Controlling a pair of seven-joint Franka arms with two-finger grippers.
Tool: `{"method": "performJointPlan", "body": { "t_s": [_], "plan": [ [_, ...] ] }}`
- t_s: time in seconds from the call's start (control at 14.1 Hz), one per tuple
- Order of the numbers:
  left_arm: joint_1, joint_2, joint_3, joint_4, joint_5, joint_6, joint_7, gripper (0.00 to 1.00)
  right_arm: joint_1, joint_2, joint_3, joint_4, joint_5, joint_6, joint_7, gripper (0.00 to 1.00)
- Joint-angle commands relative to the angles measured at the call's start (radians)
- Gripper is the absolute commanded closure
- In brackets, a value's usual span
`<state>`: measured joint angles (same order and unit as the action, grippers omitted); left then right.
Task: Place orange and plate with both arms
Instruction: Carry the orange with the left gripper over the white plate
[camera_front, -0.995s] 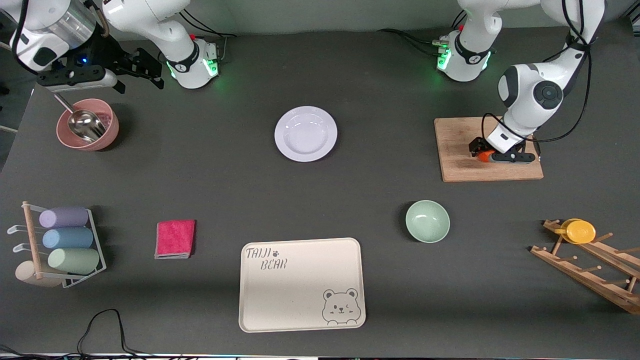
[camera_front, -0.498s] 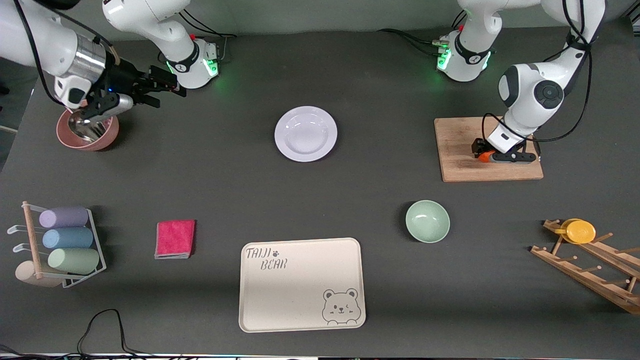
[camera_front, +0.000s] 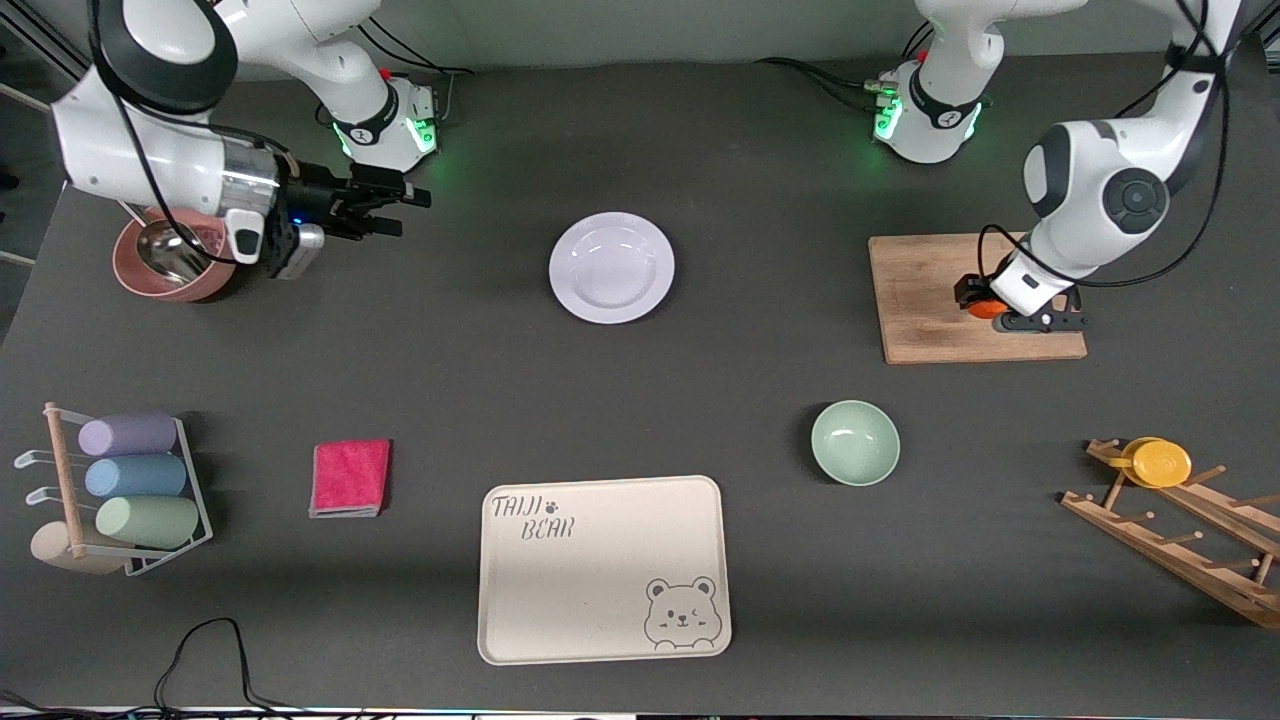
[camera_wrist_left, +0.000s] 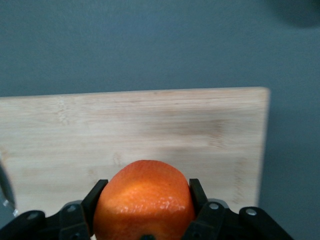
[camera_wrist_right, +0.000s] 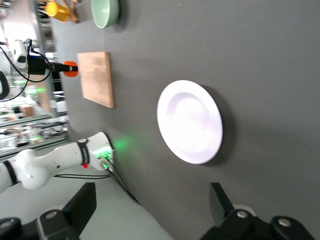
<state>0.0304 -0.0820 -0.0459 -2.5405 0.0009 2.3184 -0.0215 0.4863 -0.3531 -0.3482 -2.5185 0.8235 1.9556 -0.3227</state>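
Two robot arms are at a dark grey table (camera_front: 760, 560). The left gripper (camera_front: 985, 305) is up over a flat, light brown wooden board (camera_front: 925, 300) at the left arm's end of the table. Its two black fingers (camera_wrist_left: 95, 200) are squeezed tight on the small, round, bright orange fruit (camera_wrist_left: 144, 200). The orange bulges out between them, with the wooden board under it. In the front view only a bit of the orange (camera_front: 983, 309) peeks out from under the arm.

The round, shiny white plate (camera_front: 611, 267) sits flat on the table about midway between the two arms' ends, closer to the arm bases than a cream tray with a bear drawing (camera_front: 603, 568). Nothing touches the plate.

The right gripper (camera_front: 385, 210) hangs in the air over the bare table, between a pink bowl with a silver scoop in it (camera_front: 175, 250) and the plate. Its fingers (camera_wrist_right: 82, 205) are spread wide apart and hold nothing. The right wrist view shows the plate (camera_wrist_right: 190, 121) lying just ahead of them.

A pale green bowl (camera_front: 855, 442) sits closer to the front camera than the board, well apart from it.
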Motion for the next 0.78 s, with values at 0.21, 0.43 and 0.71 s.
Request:
{"method": "performJointPlan", "body": {
  "t_s": [0.21,0.43,0.71],
  "plan": [
    [-0.014,-0.048,-0.228,0.366,-0.037,-0.531,-0.357,0.95,0.001,0.222,-0.051,-0.100,0.333,0.036,-0.491,0.00],
    [-0.012,-0.050,-0.377,0.448,-0.137,-0.605,-0.544,0.95,0.000,0.392,-0.054,-0.109,0.486,0.025,-0.741,0.00],
    [-0.021,0.005,-0.586,0.540,-0.237,-0.535,-0.798,0.95,0.001,0.561,-0.054,-0.106,0.641,-0.046,-0.933,0.00]
  ]
}}
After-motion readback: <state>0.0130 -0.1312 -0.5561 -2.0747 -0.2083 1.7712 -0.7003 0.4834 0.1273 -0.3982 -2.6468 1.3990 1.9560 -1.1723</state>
